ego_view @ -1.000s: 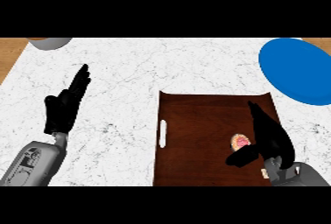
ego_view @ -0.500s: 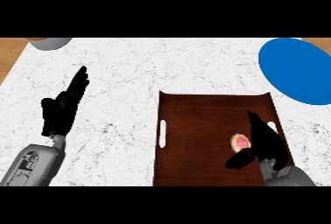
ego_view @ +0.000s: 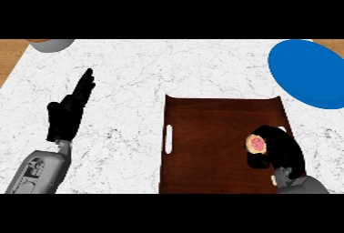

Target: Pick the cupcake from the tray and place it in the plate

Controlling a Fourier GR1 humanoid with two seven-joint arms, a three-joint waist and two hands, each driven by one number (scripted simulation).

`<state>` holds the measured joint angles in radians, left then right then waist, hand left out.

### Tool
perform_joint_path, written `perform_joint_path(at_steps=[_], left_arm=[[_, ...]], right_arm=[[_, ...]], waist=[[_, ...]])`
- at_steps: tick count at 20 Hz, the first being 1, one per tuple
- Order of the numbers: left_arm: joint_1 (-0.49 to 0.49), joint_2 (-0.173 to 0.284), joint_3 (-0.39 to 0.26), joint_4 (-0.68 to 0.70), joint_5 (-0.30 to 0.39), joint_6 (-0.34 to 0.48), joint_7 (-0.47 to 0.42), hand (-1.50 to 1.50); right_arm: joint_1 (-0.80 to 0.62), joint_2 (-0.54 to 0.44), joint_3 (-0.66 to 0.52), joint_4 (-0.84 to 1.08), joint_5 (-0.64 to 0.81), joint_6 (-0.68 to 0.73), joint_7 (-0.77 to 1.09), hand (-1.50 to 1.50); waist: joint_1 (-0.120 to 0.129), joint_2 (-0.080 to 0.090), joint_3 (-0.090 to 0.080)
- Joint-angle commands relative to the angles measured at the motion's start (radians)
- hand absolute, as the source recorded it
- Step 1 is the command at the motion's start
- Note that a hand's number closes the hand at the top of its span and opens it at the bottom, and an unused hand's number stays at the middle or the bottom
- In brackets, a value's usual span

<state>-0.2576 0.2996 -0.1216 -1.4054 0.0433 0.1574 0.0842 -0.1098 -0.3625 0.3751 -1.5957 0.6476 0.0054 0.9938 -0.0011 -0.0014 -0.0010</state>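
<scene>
A white marbled counter [ego_view: 154, 82] fills most of what I see, with a strip of wood showing past its far corners; everything else I place against the tray. The tray [ego_view: 215, 136], dark brown wood with a pale slot for a handle in its left wall, lies on the counter's near right part, its near edge running out of view; its far corners turn up a little. The plate [ego_view: 310, 73], blue and round, lies on the counter beyond the tray's far right corner, close to it and partly cut off at the view's right side. A grey bowl [ego_view: 50, 44] sits far beyond the tray to its left, at the counter's far left corner, only its near part showing. The left hand [ego_view: 67, 113] stands well to the left of the tray, over bare counter, fingers straight and pointing away, holding nothing; its grey forearm comes up from below. The right hand [ego_view: 282, 148] is over the tray's right side, close to the right wall; its fingers and thumb curl round the cupcake [ego_view: 256, 144], which shows pink frosting toward the tray's middle; whether the cupcake touches the tray floor or is raised I cannot tell.
</scene>
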Motion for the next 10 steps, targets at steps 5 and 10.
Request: perform_joint_path(at_steps=[5,10], left_arm=[[-0.014,0.019,0.06,0.017,-0.006,-0.041,-0.005,0.0],[0.007,-0.003,0.052,0.005,-0.009,-0.019,-0.019,0.0]], right_arm=[[0.056,-0.238,-0.235,0.073,-0.113,0.079,-0.302,1.5],[0.095,-0.461,-0.387,0.253,-0.173,0.124,-0.57,1.5]], waist=[[-0.007,0.003,0.003],[-0.024,0.012,0.014]])
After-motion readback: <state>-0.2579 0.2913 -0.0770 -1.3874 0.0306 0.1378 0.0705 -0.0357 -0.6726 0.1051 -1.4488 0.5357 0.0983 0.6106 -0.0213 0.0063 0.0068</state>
